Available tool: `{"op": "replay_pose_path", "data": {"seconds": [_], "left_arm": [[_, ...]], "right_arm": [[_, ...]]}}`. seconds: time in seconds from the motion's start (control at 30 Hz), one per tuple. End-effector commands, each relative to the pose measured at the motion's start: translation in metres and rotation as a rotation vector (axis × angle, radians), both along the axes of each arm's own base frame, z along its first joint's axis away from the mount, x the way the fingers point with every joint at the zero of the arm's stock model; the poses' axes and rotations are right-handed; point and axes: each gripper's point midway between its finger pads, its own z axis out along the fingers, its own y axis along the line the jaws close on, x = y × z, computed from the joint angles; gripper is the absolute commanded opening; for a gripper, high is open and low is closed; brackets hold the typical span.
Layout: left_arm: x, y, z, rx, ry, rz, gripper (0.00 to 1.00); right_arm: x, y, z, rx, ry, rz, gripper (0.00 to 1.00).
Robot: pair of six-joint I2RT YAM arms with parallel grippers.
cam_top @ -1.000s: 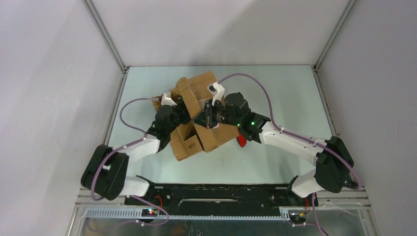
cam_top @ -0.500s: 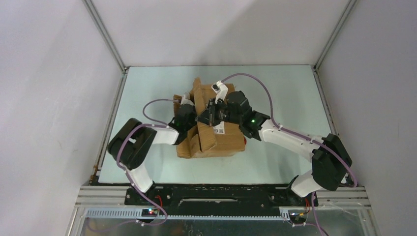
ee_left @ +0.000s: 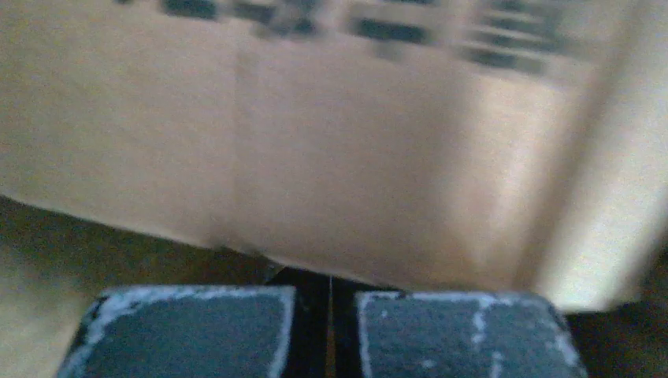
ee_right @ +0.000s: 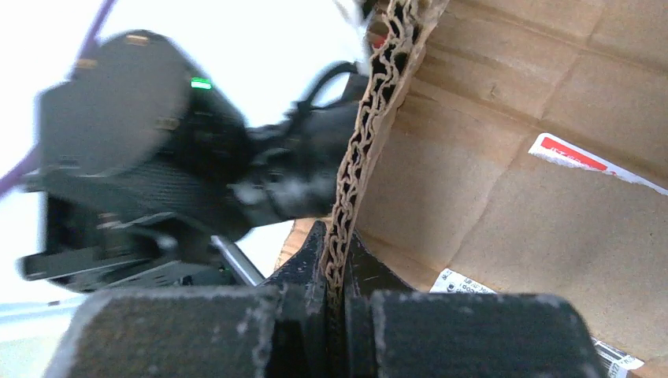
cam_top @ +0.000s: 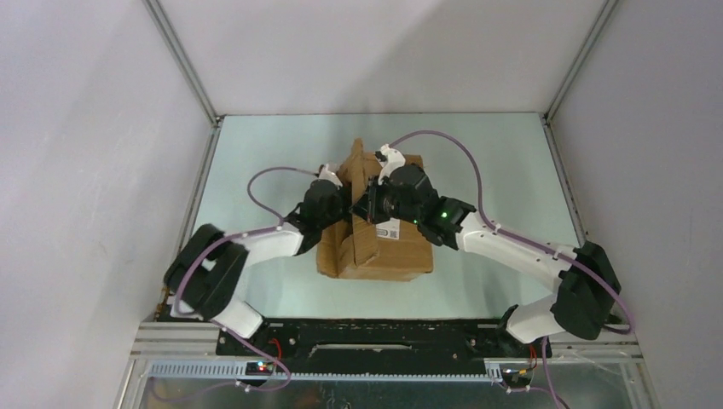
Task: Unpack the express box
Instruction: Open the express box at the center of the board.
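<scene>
since a second ago the express box (cam_top: 388, 251) has swung from a skewed, splayed pose to lie square to the table edges, and the left arm has folded in against it. the left gripper (ee_left: 327, 287) has gone from wide apart to closed: its 2 pads (ee_left: 197, 331) meet with only a dark seam between them. blurred brown cardboard fills the wrist view just past the tips, and it may be touching them, though the blur hides that.

the right gripper (ee_right: 335, 252) is clamped on the wavy corrugated edge of 1 top flap (cam_top: 356, 170), which stands upright on edge between the 2 wrists. the left arm's dark wrist sits just beyond that flap, on its far side from the right fingers.

the box rests near the middle of the pale table (cam_top: 256, 153), with a white shipping label (cam_top: 388, 228) face up beside the right gripper. a second flap lies folded over the near left part of the box. purple cables arc above both arms.
</scene>
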Motion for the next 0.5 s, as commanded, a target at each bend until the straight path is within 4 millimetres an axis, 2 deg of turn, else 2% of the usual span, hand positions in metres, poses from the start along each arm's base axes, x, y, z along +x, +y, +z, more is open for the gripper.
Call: {"op": "replay_pose_path", "data": {"seconds": [0.0, 0.13, 0.37, 0.47], "left_arm": [[-0.016, 0.018, 0.039, 0.059, -0.124, -0.022, 0.00], [-0.020, 0.039, 0.049, 0.087, -0.147, 0.033, 0.00], [-0.024, 0.064, 0.053, 0.105, -0.163, 0.086, 0.00], [-0.023, 0.073, 0.059, 0.108, -0.173, 0.106, 0.00]], "right_arm": [[0.007, -0.046, -0.027, -0.263, -0.049, -0.168, 0.00], [0.004, -0.054, -0.034, -0.329, -0.070, -0.188, 0.00], [0.000, -0.060, -0.017, -0.309, -0.139, -0.191, 0.00], [0.000, -0.068, -0.020, -0.353, -0.142, -0.202, 0.00]]}}
